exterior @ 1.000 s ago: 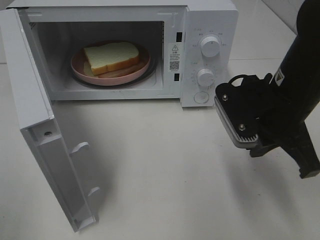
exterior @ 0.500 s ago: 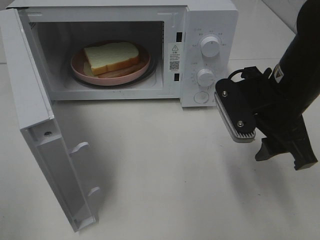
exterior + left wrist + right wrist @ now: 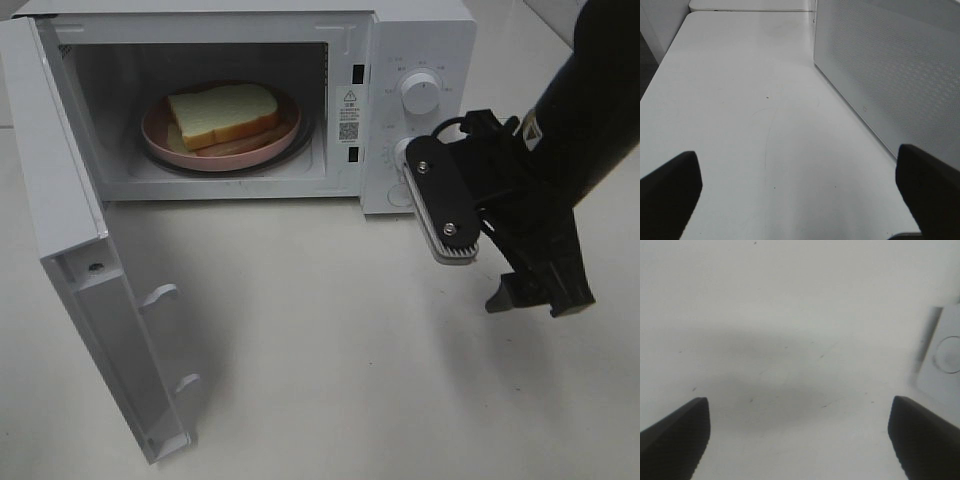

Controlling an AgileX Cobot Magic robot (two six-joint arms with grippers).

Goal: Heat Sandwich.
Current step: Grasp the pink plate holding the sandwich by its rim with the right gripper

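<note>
**Q:** Which materials and shapes are shown?

**A:** A white, box-shaped microwave point(image 3: 420, 40) stands on a smooth, matte, off-white table point(image 3: 330, 380). Its door point(image 3: 75, 250) is swung open at the left of the high view, with moulded plastic latches on its inner face. The control panel carries a round upper knob point(image 3: 421, 92). Inside the cavity, a round pink plate point(image 3: 158, 140) with a raised rim bears the sandwich point(image 3: 222, 112). The sandwich is made of thick, squarish slices of pale bread with tan crust, stacked and smaller than the plate.

**Q:** Where does the sandwich lie relative to each pincer?

**A:** The right pincer point(image 3: 535, 300), black and angular, hangs above the table in front of the control panel. It is outside the cavity and well apart from the sandwich, which lies to its left in the high view. In the right wrist view its dark fingers point(image 3: 675, 435) stand wide apart, with only bare table between them. The left pincer point(image 3: 800, 195) is likewise spread wide and grips nothing. It is beside a pale panel of fine dotted mesh point(image 3: 890, 75). Its position relative to the sandwich cannot be told.
</note>
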